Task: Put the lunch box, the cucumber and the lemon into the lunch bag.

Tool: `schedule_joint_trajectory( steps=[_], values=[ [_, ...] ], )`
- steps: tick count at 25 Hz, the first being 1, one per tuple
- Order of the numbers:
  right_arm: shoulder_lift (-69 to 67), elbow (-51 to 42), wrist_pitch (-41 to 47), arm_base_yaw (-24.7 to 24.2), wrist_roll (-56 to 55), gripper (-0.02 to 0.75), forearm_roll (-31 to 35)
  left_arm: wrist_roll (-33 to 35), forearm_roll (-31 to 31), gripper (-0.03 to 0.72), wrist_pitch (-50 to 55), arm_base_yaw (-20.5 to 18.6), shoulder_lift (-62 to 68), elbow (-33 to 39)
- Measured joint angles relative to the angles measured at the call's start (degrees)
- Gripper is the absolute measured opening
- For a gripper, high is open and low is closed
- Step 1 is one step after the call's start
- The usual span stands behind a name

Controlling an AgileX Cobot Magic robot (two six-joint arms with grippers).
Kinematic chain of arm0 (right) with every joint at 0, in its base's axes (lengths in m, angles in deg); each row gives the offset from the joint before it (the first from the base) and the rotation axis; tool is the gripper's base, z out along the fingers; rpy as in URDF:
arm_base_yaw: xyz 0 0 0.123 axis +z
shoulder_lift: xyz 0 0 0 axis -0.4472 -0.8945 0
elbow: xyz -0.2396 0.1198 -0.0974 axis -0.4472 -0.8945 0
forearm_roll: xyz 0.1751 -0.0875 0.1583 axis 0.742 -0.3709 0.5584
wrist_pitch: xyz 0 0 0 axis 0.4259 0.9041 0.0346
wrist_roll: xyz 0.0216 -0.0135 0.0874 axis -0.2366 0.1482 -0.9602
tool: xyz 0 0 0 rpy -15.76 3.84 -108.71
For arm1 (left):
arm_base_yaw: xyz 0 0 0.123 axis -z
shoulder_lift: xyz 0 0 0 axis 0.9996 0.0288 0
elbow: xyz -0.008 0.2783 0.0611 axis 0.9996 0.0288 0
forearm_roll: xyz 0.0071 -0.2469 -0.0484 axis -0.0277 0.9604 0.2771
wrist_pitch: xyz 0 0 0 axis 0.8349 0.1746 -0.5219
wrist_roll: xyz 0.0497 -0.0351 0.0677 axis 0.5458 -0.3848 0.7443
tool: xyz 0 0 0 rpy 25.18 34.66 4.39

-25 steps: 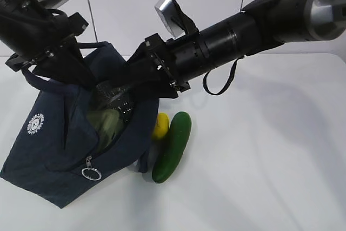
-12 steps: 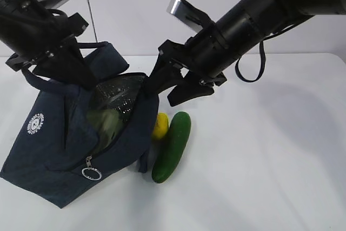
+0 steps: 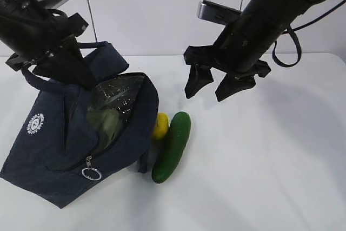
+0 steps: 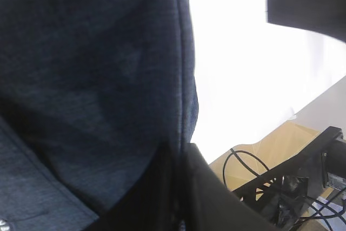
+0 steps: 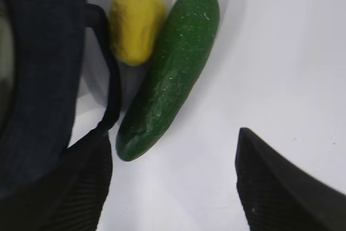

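Ribbed black right gripper [image 5: 173, 182] — bumpy cucumber [image 5: 170, 71]

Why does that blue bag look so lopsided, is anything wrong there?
Nothing looks broken. The lunch bag leans because the left tool holds its rim up, keeping the mouth open. Cucumber and lemon lie beside it.

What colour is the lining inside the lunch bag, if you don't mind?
Dark grey, seen through the lunch bag's open top; the exterior view shows it best.
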Motion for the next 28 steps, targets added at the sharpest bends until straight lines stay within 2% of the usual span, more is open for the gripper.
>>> schedule_joint_trajectory(
  steps=[5, 12, 22, 28],
  values=[
    [-0.6, 0.0, -0.1, 0.0, -6.6, 0.516, -0.5, 0.0, 0.0, 0.003, -0.1, 0.0, 0.0, 0.0],
    [-4.9, 0.0, -0.6, 0.0, -7.5, 0.516, -0.9, 0.1, 0.0, 0.003, -0.2, 0.0, 0.0, 0.0],
    [-5.2, 0.0, -8.2, 0.0, -8.3, 0.516, -0.3, 0.1, 0.0, 0.003, -0.3, 0.0, 0.0, 0.0],
    [-6.6, 0.0, -10.3, 0.0, -8.8, 0.516, 2.3, 0.1, 0.0, 0.003, -0.4, 0.0, 0.0, 0.0]
  ],
)
